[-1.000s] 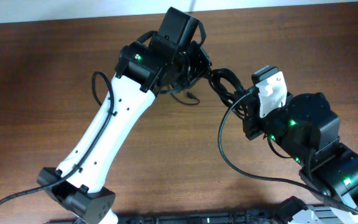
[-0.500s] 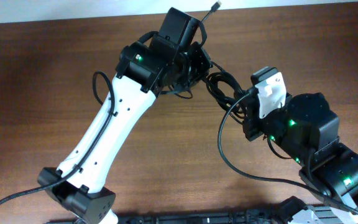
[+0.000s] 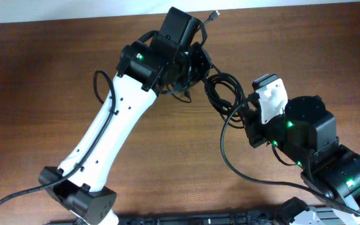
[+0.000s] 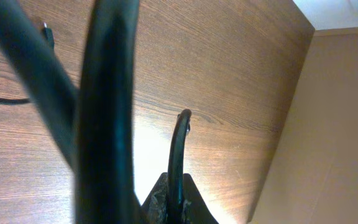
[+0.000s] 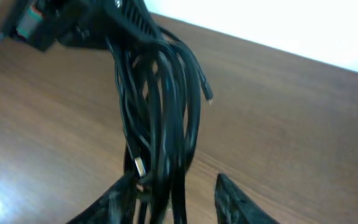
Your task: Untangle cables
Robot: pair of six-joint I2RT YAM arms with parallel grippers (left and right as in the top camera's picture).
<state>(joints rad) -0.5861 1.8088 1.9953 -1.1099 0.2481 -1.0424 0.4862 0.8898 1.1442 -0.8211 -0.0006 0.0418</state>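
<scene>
Jaws, left gripper: clenching on one strand of the cables; in the left wrist view that strand is rising straight out from between the fingertips.
Jaws, right gripper: standing released, the fingers parting wider than the bundle and pressing on nothing.
Cables, place: the bundle is hanging between the two grippers, one end gathering at the left jaws and the other dipping into the gap of the right jaws. There it is lying close against one finger and leaving free space before the other.
Cables, long axis: the looped bundle is stretching in a line from the left jaws to the right jaws, its strands running side by side along that line.
End plug: sticking out beyond the left jaws and pointing away from the right jaws.
Metal plug: hanging on the bundle just ahead of the right fingers, its tip pointing into their gap.
Table: brown wood lying under both jaws; whether the bundle is touching it, I cannot tell.
</scene>
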